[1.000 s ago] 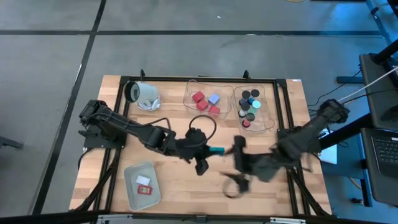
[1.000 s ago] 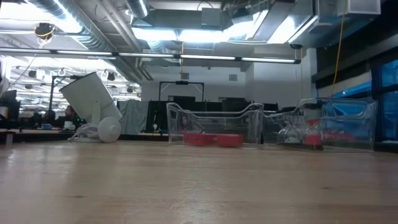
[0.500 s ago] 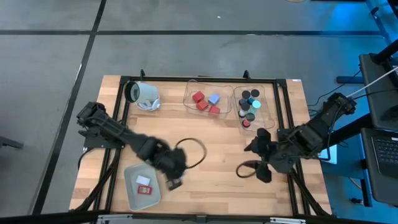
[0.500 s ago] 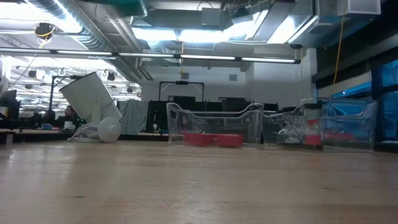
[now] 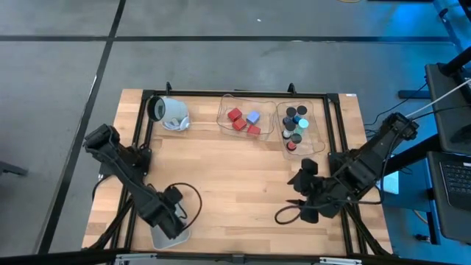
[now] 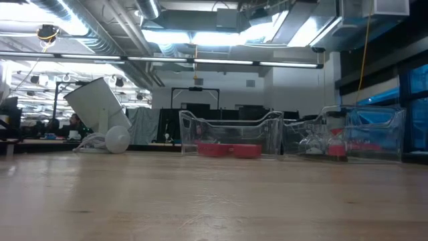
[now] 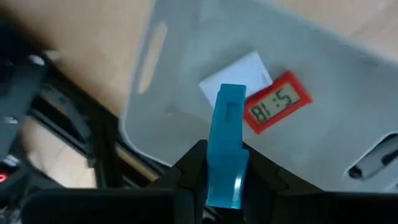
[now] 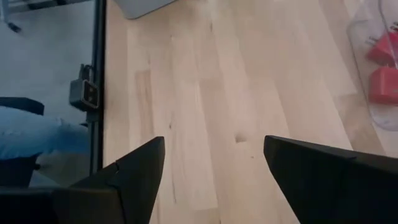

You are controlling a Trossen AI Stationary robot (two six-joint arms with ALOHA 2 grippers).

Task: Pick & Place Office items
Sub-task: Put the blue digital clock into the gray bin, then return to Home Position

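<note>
Since the earlier frame the left gripper [image 7: 225,186] has swung from table centre to over the grey bin [image 7: 180,81], clamped on one teal block [image 7: 225,149]. Bin holds two things: one white [image 7: 239,71], one red [image 7: 278,102] digital clock. Right gripper [image 8: 211,168] empty, fingers apart, over bare table [image 5: 243,169].

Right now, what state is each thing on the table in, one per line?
Left end effector: shut on the teal block, above the grey-white bin.
Right end effector: open, empty, over bare wood.
Red digital clock: lying flat in the grey-white bin.
White card: flat beside it.
Large white cylinder: tipped on its side.
</note>
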